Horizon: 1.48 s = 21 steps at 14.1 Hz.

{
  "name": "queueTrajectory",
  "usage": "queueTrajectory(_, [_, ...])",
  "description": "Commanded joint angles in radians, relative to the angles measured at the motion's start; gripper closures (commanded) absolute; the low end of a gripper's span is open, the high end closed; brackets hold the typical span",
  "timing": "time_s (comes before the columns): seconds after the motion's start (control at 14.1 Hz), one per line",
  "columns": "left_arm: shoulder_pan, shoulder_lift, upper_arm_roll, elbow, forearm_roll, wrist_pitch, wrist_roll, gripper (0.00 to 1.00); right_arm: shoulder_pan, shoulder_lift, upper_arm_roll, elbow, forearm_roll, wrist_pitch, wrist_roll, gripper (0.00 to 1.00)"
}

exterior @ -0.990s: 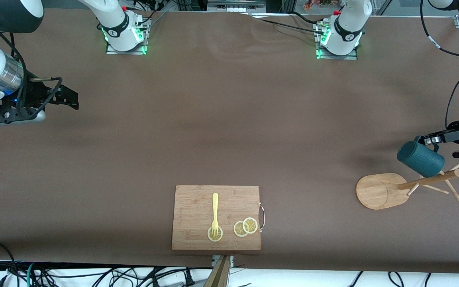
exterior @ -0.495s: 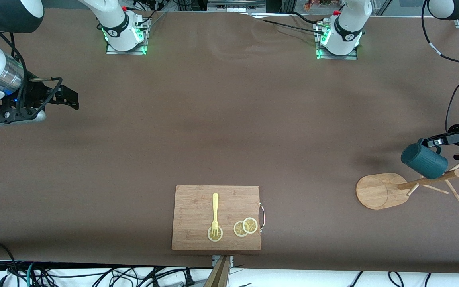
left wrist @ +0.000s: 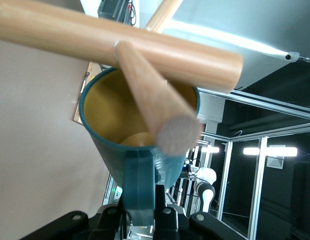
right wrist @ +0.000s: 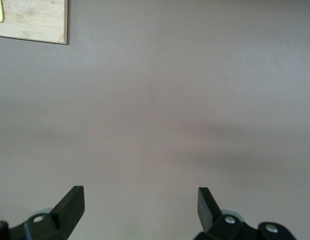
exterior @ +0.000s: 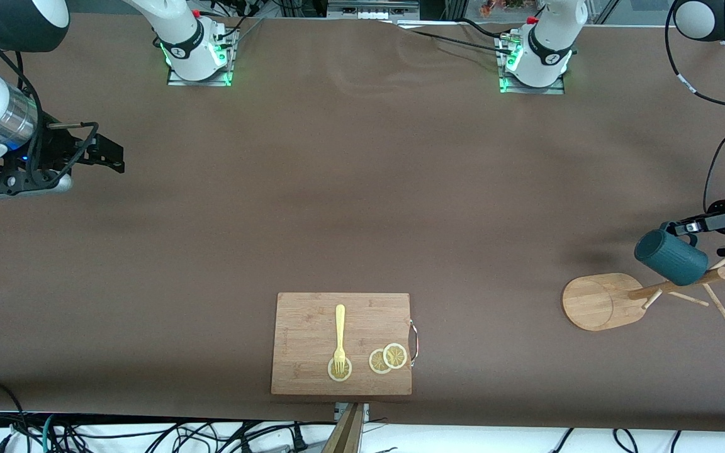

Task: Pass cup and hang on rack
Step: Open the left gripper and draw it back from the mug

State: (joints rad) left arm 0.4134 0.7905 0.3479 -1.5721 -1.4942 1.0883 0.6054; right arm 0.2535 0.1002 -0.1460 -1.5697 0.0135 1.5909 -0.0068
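left tool (exterior: pixel 683 226) is clamped tight on the cup (exterior: pixel 671 256) handle, holding the cup in the air over the rack (exterior: pixel 601 301), a peg (left wrist: pixel 155 107) poking across its mouth. rack's at about 3 o'clock from the cutting board (exterior: pixel 342 343). right tool (right wrist: pixel 140 207) waits wide open over bare table (exterior: pixel 337 207), gripping nothing

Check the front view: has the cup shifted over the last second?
Yes. The cup, held by the left end effector, has edged toward the rack's pegs at the left arm's end.
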Motion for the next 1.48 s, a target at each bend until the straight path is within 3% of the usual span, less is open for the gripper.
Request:
queueTrajectory(0.0, [0.018,0.052,-0.004,0.069,-0.029,-0.042,0.013,0.78,0.001,-0.001,0.003,0.005,-0.015,0.001,-0.012,0.0])
queueTrajectory(0.07, [0.018,0.053,-0.006,0.069,-0.031,-0.042,0.013,0.74,0.001,-0.001,0.003,0.005,-0.013,0.001,-0.012,0.0])
queueTrajectory(0.14, [0.018,0.059,-0.006,0.07,-0.031,-0.042,0.028,0.54,0.001,-0.001,0.003,0.005,-0.013,0.001,-0.012,0.0])
queueTrajectory(0.21, [0.018,0.064,-0.006,0.069,-0.031,-0.041,0.062,0.22,0.001,-0.001,0.005,0.005,-0.013,0.001,-0.012,0.0])
queueTrajectory(0.28, [0.018,0.068,-0.006,0.07,-0.031,-0.041,0.107,0.0,0.001,-0.001,0.003,0.005,-0.013,0.001,-0.012,0.0])
queueTrajectory(0.64, [0.012,0.033,-0.003,0.069,-0.009,-0.059,0.114,0.0,0.001,-0.001,0.003,0.005,-0.013,0.001,-0.012,0.0])
queueTrajectory(0.85, [0.005,-0.032,-0.003,0.066,0.08,-0.061,0.116,0.0,0.001,-0.001,0.003,0.005,-0.013,0.001,-0.012,0.0])
queueTrajectory(1.06, [0.001,-0.114,-0.003,0.05,0.214,-0.062,0.116,0.0,0.001,-0.001,0.003,0.005,-0.013,0.001,-0.012,0.0])
queueTrajectory(1.41, [-0.05,-0.275,-0.003,0.023,0.538,-0.062,0.128,0.0,0.001,-0.001,0.003,0.005,-0.013,0.001,-0.012,0.0])
